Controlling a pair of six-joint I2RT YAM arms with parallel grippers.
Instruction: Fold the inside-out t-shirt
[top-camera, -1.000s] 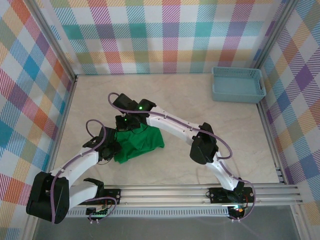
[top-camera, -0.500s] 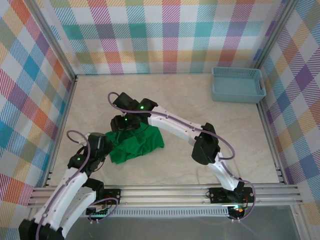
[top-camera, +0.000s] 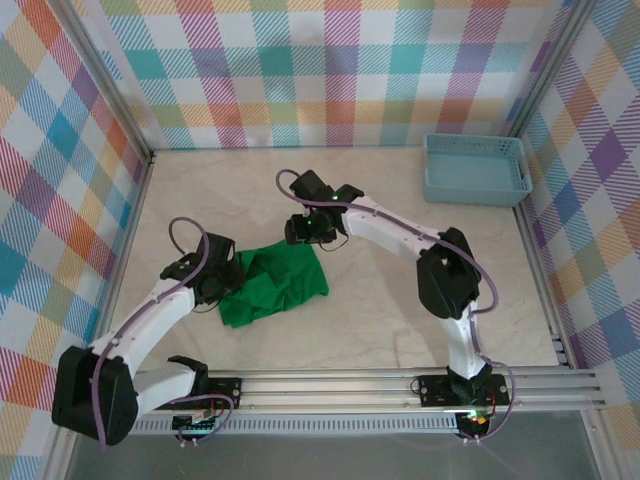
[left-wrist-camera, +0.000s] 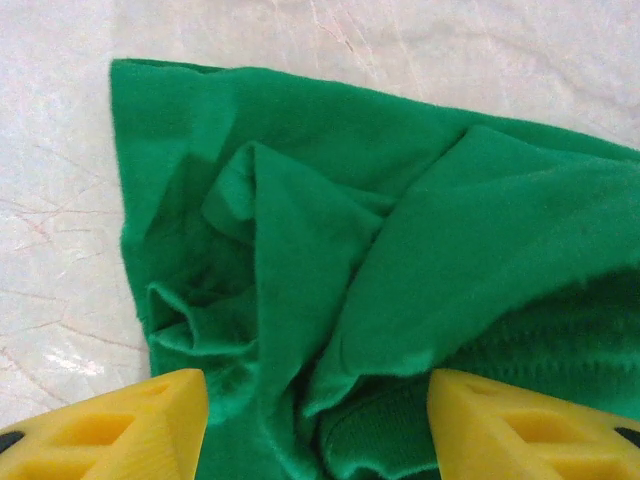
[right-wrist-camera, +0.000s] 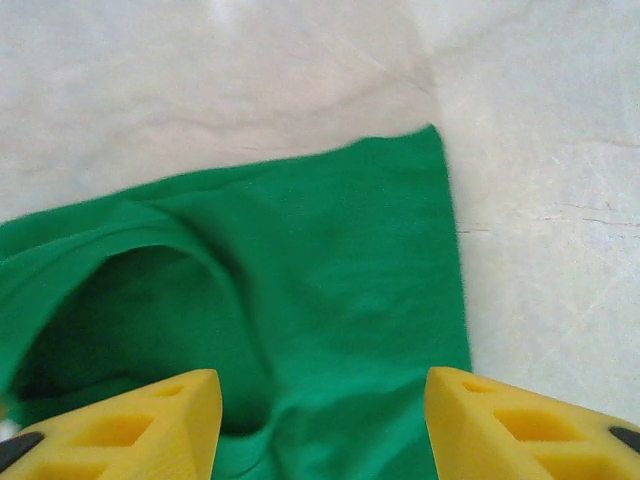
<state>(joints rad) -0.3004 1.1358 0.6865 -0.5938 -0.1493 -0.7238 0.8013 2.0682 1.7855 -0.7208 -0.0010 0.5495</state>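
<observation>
**Shirt half-folded, lumpy**

The shirt (top-camera: 272, 296) sits bunched left of centre on the table (top-camera: 420, 310). The left gripper (top-camera: 218, 283) at its left edge and the right gripper (top-camera: 310, 231) over its far edge both are about half open, holding nothing. I'd guess smoothing and final folds remain.

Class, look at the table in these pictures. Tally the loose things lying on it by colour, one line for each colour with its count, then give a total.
Green: 1, the t-shirt
Light blue: 1, the basket
Total: 2
</observation>
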